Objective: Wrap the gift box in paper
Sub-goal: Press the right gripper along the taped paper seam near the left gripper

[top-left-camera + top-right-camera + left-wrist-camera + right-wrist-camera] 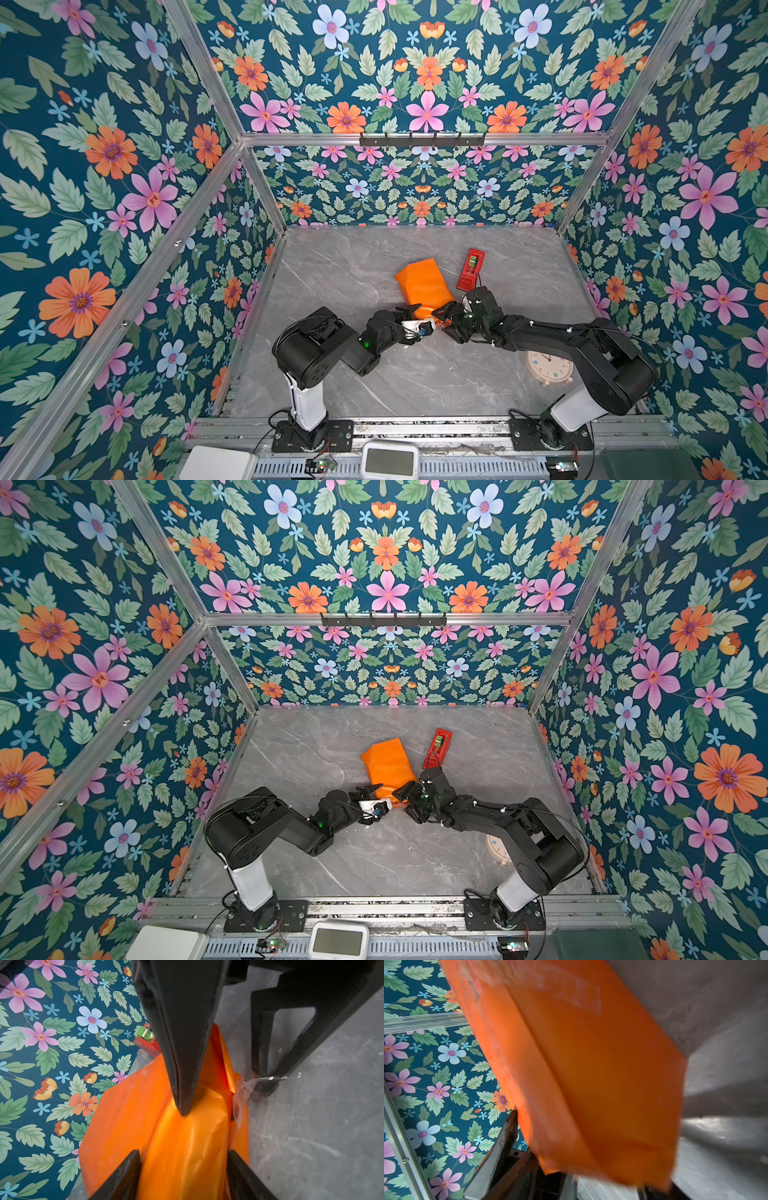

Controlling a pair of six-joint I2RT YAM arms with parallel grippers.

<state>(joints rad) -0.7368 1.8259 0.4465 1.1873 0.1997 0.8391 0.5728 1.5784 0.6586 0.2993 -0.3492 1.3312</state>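
Both top views show the paper (422,286) (386,764) folded into an orange parcel on the table (332,266), with a red gadget (471,270) at its 2 o'clock. The left gripper (420,319) clamps the parcel's 6 o'clock end. The right gripper (440,321) has its jaws apart, one fingertip (184,1109) touching the paper

1. The left arm (320,353) and the right arm (590,349) are matte black, with bulky rounded joints.
2. Each has a white lower column (308,405) on a flat black base plate (340,432) dotted with small screws.
3. Thin black cables (275,415) loop at the bases and over the shoulders.
4. A small green light (365,344) glows on each forearm.
5. The left gripper (419,320) has a white camera block (411,325) behind it.
6. The right gripper (443,319) has black tapered fingers (182,1043), one with a triangular cut-out.
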